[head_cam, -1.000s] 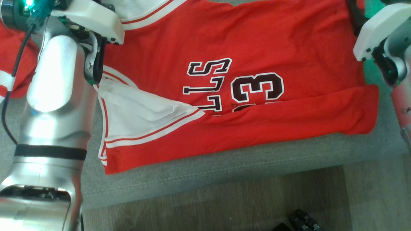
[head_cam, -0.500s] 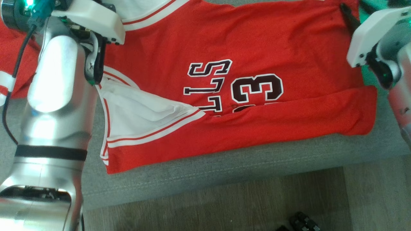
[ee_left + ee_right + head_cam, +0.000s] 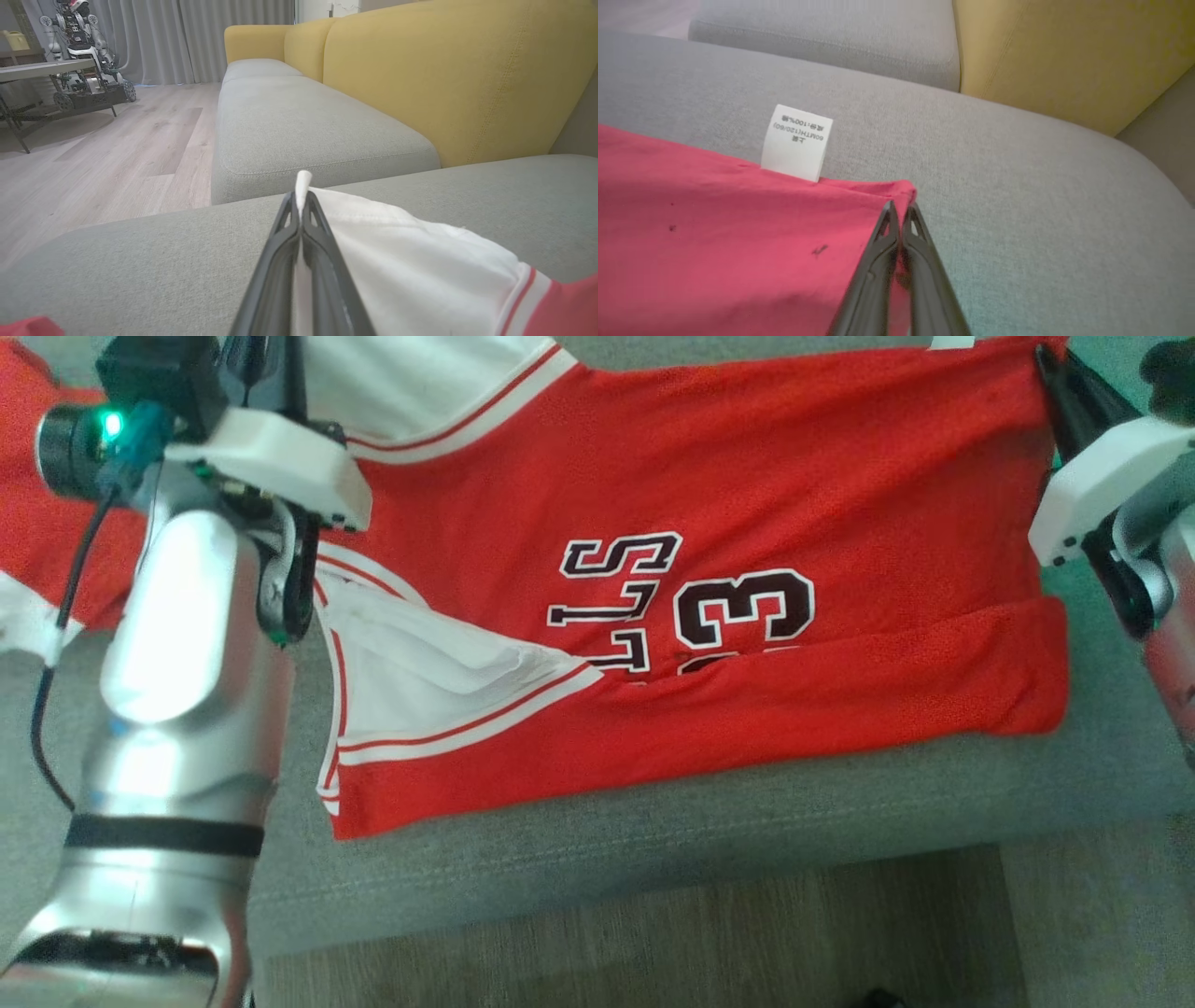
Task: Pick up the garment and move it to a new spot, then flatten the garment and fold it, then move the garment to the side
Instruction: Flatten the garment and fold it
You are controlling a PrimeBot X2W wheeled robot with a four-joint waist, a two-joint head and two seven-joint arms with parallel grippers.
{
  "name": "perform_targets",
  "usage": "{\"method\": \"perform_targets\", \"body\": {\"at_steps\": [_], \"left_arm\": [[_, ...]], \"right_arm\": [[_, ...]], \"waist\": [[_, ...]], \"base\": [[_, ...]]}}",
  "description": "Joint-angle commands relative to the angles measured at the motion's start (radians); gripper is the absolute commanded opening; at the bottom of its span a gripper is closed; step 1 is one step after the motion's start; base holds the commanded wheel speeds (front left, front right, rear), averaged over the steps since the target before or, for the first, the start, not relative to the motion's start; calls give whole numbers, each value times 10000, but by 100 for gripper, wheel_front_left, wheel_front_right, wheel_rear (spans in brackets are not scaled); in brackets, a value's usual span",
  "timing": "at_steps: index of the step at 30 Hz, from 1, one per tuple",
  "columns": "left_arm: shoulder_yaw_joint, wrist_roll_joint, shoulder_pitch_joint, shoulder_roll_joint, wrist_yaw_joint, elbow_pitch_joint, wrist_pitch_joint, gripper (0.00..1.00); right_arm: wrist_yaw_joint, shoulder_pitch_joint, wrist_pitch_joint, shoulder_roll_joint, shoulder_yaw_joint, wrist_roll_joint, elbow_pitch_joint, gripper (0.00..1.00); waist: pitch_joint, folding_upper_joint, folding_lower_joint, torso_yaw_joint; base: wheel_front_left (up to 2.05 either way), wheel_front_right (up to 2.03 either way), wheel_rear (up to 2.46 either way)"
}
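The garment (image 3: 747, 476) is a red jersey with white trim and dark lettering, spread on the grey sofa cushion (image 3: 653, 840). Its near edge is folded up over the number. In the left wrist view, my left gripper (image 3: 301, 205) is shut on a white edge of the garment (image 3: 397, 252). My right gripper (image 3: 900, 212) is shut on a red corner of the garment (image 3: 738, 233), next to a white care label (image 3: 796, 142). In the head view that right gripper (image 3: 1047, 364) sits at the garment's far right corner.
Wooden floor (image 3: 653, 943) lies below the cushion's front edge. A yellow sofa backrest (image 3: 444, 70) rises behind the cushions. Across the room, another robot (image 3: 79, 28) stands by a low table (image 3: 37, 70). My left forearm (image 3: 177, 644) covers the left part of the cushion.
My right gripper has reached the garment's far right corner and shut on it. The left gripper has stayed shut on the white edge. The head camera has shifted slightly.
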Motion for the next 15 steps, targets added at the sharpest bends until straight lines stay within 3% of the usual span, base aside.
{"method": "perform_targets", "body": {"at_steps": [1, 10, 15], "left_arm": [[380, -106, 31, 299, -35, -438, -78, 0], [573, -393, 1041, 401, -178, -1016, -78, 0], [507, -585, 1849, 630, -485, -1450, -16, 0]], "right_arm": [[-4, 374, -263, -176, 31, -121, -110, 0], [-4, 1070, -674, -389, -428, -264, -563, 0], [-4, 1915, -682, -638, -1008, -397, -1646, 0]], "waist": [[-193, 0, 0, 21], [-745, 0, 0, 124], [-1013, 0, 0, 169]], "base": [[0, 0, 0], [0, 0, 0], [0, 0, 0]]}}
